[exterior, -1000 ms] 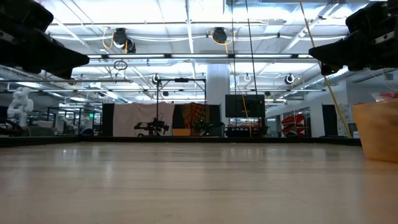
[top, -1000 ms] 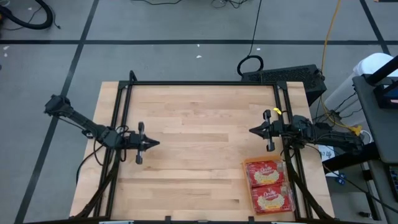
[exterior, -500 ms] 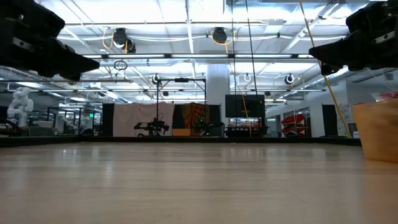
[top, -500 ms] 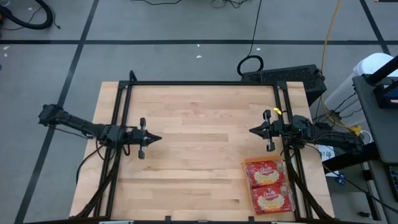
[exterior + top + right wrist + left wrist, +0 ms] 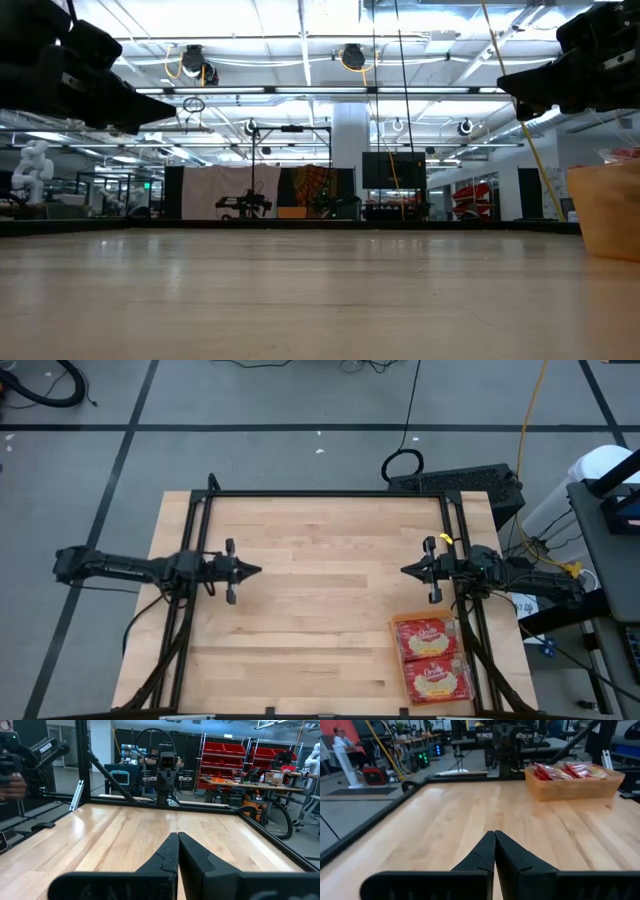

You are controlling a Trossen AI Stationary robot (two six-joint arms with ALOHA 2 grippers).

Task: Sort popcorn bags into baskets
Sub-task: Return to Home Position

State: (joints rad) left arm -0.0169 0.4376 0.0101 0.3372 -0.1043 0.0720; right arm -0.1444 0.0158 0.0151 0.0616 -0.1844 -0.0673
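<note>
The basket [image 5: 396,660], a shallow orange tray, stands at the table's near right and rests flat on the wood. Red popcorn bags [image 5: 432,658] with yellow-cream pictures lie flat in it. The left wrist view shows the basket [image 5: 570,788] with the bags [image 5: 567,770] on top; in the low view only its wall [image 5: 605,210] shows. My left gripper [image 5: 258,570] hovers shut over the table's left side and points level at the right side. My right gripper [image 5: 403,570] hovers shut over the right side, facing the left one. Neither holds anything.
A black frame rail [image 5: 330,493] runs along the table's far edge, with more rails down both sides. Bare wood [image 5: 320,600] lies between the two grippers. A black box [image 5: 470,485] and cables sit on the floor beyond the far right corner.
My left arm has swung toward the table's far edge. Its gripper, which pointed slanting toward the near right, now points straight at the right side. It stayed shut. My right arm, the basket and the bags have kept still.
</note>
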